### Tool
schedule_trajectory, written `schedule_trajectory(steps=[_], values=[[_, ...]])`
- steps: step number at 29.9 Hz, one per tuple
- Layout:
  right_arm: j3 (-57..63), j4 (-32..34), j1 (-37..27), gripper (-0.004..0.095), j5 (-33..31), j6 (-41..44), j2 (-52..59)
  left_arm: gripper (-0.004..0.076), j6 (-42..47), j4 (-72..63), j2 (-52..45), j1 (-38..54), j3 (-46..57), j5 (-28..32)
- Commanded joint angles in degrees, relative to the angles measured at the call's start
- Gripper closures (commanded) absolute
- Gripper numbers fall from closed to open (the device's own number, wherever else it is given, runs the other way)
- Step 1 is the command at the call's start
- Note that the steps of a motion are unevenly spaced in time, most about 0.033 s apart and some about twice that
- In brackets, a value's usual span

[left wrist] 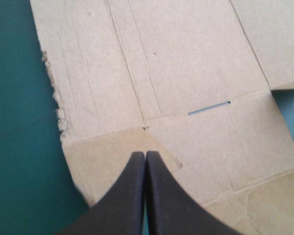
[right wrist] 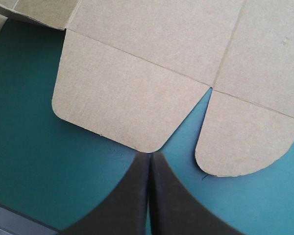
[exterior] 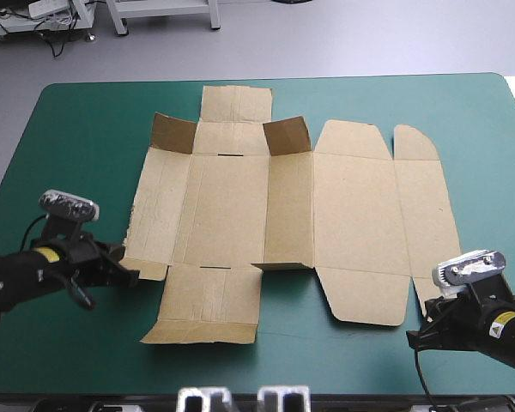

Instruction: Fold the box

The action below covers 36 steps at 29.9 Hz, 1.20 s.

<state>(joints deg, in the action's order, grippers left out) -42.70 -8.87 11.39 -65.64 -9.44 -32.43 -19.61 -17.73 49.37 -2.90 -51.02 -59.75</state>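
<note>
Lying flat across the middle of the teal-green cover (exterior: 69, 137), the brown box (exterior: 275, 223) looks like light, stiff board that should bend cleanly only along its scored creases and may slide on the cover if pushed. A few parts are raised, the long panel right of the middle, the left raised flap (exterior: 172, 133) and the right raised flap (exterior: 287, 136) at its far side. The left gripper (left wrist: 145, 154), clenched and holding nothing, sits over the small corner flap (left wrist: 112, 156) at the box's near left, beside a ragged edge (left wrist: 56, 105) that could tear. The right gripper (right wrist: 150, 155), likewise clenched and empty, points at the big rounded flap (right wrist: 127, 103) at the near right, just short of it. Thin outer flaps seem the best holds. Open room is widest at the left; the box's far end nearly reaches the table's far edge.
</note>
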Motion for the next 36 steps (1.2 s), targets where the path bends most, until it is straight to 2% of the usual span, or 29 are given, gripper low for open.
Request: schedule_trajectory(steps=[1,7,9,12,15,18,20,23,25,28,36], values=[[-1.3,-0.6,-0.3,0.0926,3.2,-0.3,-0.4,0.0725,-4.0,-6.0,9.0,-0.1,-6.5,3.5],[-1.3,-0.6,-0.3,0.0926,3.4,-1.5,-0.4,0.0725,-6.7,-10.2,22.3,-0.1,-15.6,2.9],[-1.3,-0.6,-0.3,0.0926,3.4,-2.3,-0.4,0.0725,-5.9,-9.5,25.3,-0.1,-17.9,1.0],[-1.3,-0.6,-0.3,0.0926,3.4,-2.7,-0.4,0.0713,-5.6,-9.5,30.3,-0.1,-21.4,-5.0],[-1.3,-0.6,-0.3,0.0926,3.4,-2.7,-0.4,0.0642,-5.5,-9.4,33.8,0.1,-23.2,-6.5],[-1.3,-0.6,-0.3,0.0926,3.4,-2.7,-0.4,0.0517,-4.5,-10.0,36.2,2.2,-23.5,-5.6],[-1.3,-0.6,-0.3,0.0926,3.4,-2.7,-0.4,0.0406,-3.8,-9.9,37.3,4.2,-23.6,-5.9],[-1.3,-0.6,-0.3,0.0926,3.5,-2.7,-0.4,0.0246,-3.8,-9.7,37.8,7.9,-23.6,-7.7],[-1.3,-0.6,-0.3,0.0926,3.6,-2.7,-0.4,0.0179,-4.2,-9.7,37.8,10.9,-23.6,-9.9],[-1.3,-0.6,-0.3,0.0926,3.6,-2.8,-0.4,0.015,-6.6,-10.3,37.8,15.1,-23.6,-11.5],[-1.3,-0.6,-0.3,0.0926,3.6,-3.2,-0.4,0.015,-12.9,-18.9,42.1,24.1,-23.6,-14.9]])
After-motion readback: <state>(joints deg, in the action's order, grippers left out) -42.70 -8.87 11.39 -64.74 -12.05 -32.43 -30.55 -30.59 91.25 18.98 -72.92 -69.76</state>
